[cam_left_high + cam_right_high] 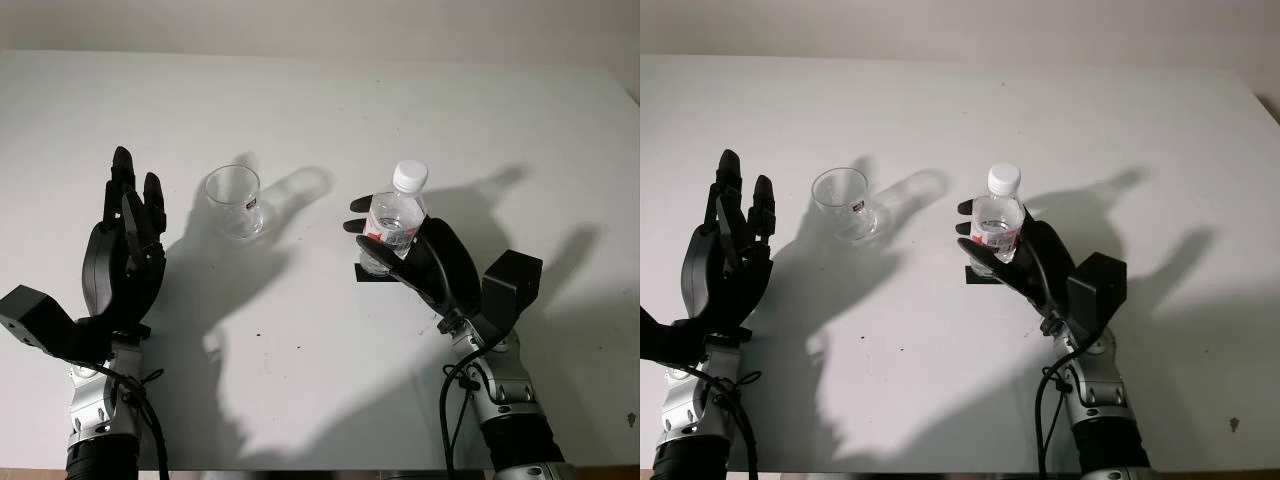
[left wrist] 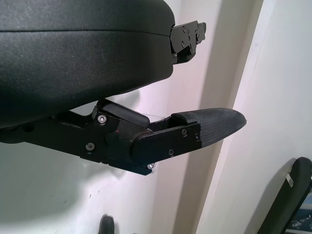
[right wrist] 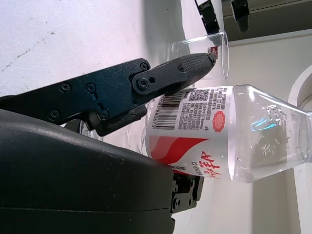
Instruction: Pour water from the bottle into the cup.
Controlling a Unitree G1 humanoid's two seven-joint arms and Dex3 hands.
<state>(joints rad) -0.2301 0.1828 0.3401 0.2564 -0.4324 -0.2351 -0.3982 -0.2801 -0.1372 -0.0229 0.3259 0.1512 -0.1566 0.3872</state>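
Right hand [image 1: 425, 262] sits closest to me, low on the right, fingers wrapped around the lower body of the bottle [image 1: 395, 222]; in the right wrist view one finger [image 3: 187, 68] lies across the barcode side of the label. Bottle is upright, white cap [image 1: 409, 176] on, and I can't tell whether its base touches the bench [image 1: 330, 110] or is just off it. Cup [image 1: 236, 201] stands upright to the left of the bottle, apart from it, clear glass, looks empty from here. Left hand [image 1: 125, 245] is open, raised at the left, just beside the cup but not touching it. Risks as I read them: cap looks closed, so tilting now would pour nothing; the wrap is low on a thin, soft bottle, so it could squeeze or slip when tilted; the cup is light and unsteadied, so a bump from the bottle neck could knock it over. Path from bottle to cup is open bench, nothing between; the left hand next to the cup is the only nearby obstacle.
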